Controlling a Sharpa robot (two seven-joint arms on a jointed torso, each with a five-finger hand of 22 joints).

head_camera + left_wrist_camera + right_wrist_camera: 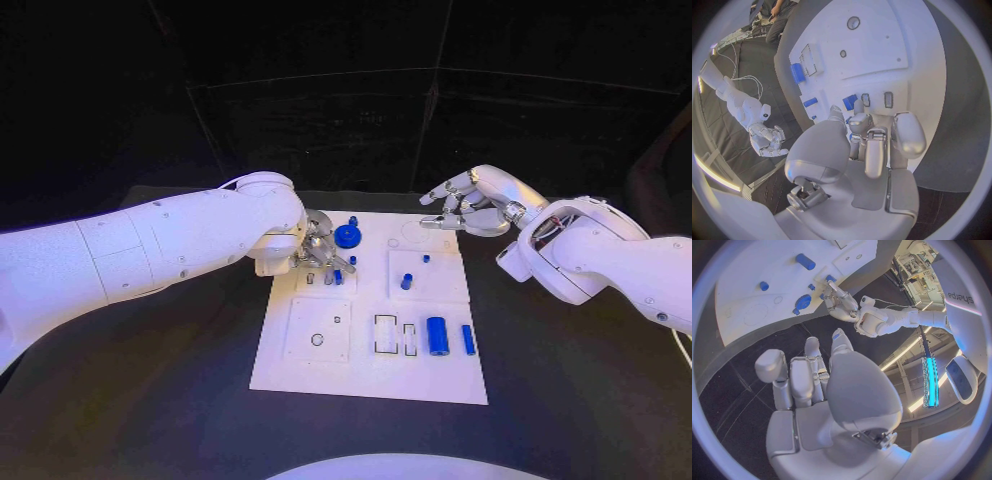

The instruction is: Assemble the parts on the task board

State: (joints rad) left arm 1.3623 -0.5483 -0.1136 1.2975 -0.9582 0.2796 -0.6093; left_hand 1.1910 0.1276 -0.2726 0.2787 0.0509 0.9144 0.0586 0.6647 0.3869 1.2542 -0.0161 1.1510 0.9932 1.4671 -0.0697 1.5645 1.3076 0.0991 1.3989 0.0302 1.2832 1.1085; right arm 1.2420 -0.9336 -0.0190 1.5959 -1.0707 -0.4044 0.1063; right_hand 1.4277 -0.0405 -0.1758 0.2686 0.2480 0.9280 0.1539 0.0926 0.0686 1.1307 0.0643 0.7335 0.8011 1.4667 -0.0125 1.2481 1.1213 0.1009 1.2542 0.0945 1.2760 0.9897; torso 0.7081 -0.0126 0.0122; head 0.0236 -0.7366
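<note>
The white task board (368, 375) lies mid-table. My left hand (310, 250) hangs over its far left part with the fingers curled down. In the left wrist view my left hand (873, 145) has its thumb tip and a fingertip beside a small blue part (849, 102); whether they pinch it is unclear. A blue round knob (348, 236) stands just right of that hand. My right hand (469, 210) hovers above the board's far right corner, fingers apart and empty. A blue cylinder (437, 336) and a thin blue bar (469, 339) lie near the board's near right.
Small blue pieces (407, 282) sit on the board's middle right panel. Empty rectangular slots (385, 334) and a round hole (317, 340) lie in the near half. Black table surrounds the board. The right wrist view shows the board (754, 315) and knob (802, 302).
</note>
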